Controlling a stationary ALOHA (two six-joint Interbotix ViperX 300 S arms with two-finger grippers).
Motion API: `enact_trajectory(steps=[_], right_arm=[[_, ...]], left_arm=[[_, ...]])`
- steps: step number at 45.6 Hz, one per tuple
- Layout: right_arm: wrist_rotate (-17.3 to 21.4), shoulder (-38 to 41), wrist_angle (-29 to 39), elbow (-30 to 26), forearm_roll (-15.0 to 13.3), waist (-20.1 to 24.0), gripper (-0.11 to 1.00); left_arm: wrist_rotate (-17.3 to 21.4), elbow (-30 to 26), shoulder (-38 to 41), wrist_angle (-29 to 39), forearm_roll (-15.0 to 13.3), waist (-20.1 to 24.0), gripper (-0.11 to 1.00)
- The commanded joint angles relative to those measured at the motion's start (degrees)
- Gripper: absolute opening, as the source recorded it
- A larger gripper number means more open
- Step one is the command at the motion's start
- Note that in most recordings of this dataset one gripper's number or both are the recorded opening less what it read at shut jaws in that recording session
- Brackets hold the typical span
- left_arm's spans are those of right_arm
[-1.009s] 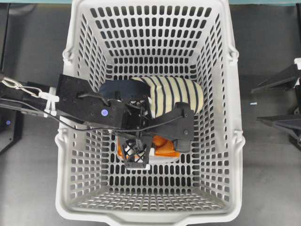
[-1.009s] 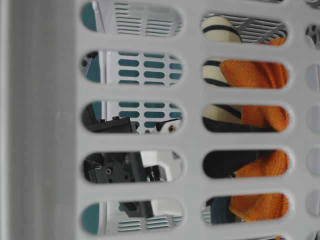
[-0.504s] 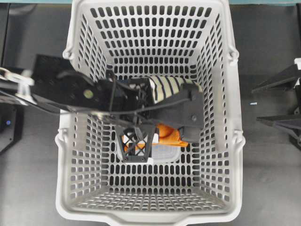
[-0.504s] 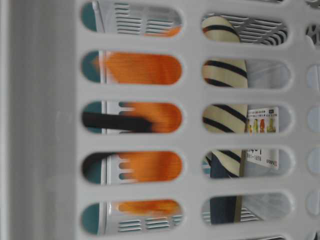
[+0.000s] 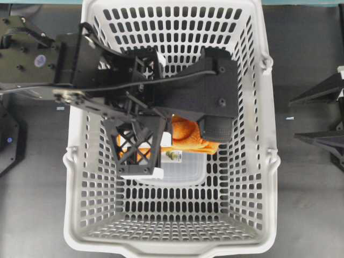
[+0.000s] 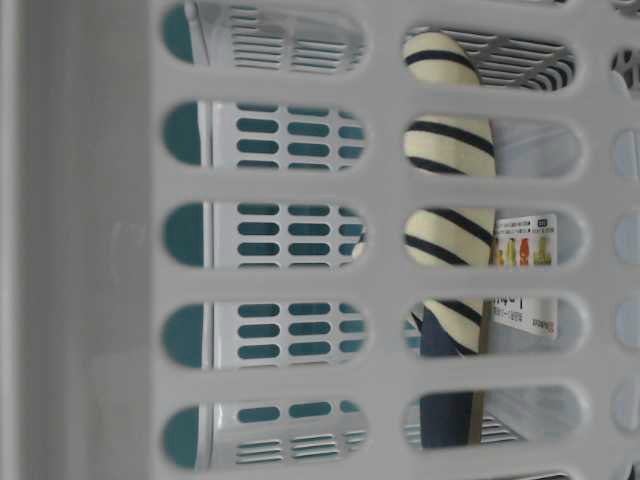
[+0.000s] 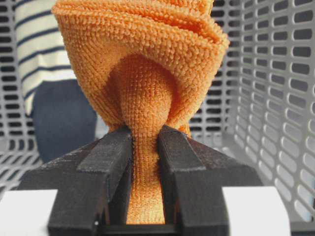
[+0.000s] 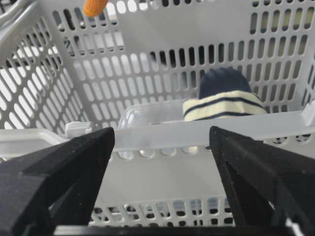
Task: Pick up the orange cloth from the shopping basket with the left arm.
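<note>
The orange cloth [image 7: 142,64] hangs bunched from my left gripper [image 7: 144,130], whose black jaws are shut on a narrow fold of it. From overhead the left arm [image 5: 107,80] stands high over the light grey shopping basket [image 5: 172,244], and the orange cloth [image 5: 188,134] shows below its wrist, above the basket floor. A corner of the orange cloth [image 8: 94,7] peeks in at the top of the right wrist view. My right gripper [image 8: 162,142] is open, outside the basket's right wall, with nothing between its fingers.
A cream and navy striped cloth [image 6: 447,150] lies inside the basket, hidden under the left arm from overhead. A clear plastic box [image 5: 185,169] with a printed label rests on the basket floor. The right gripper [image 5: 291,119] rests right of the basket.
The left gripper closed on the orange cloth and rose with it, from the basket floor to well above it. The cloth has left the table-level view. The right arm stayed still.
</note>
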Motion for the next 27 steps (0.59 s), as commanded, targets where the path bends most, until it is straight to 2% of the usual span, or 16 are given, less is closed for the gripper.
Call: enact_trajectory(steps=[1,27], right_arm=[[0.09,0.26,-0.26,-0.97,0.09,0.09,0.75],[0.18,-0.18,-0.26,-0.97,0.09,0.09,0.74]], left_arm=[[-0.18,-1.23,-0.88,0.00,0.18,-0.09,0.13],[-0.18,-1.32,0.00,0.00,0.18,0.09,0.13]])
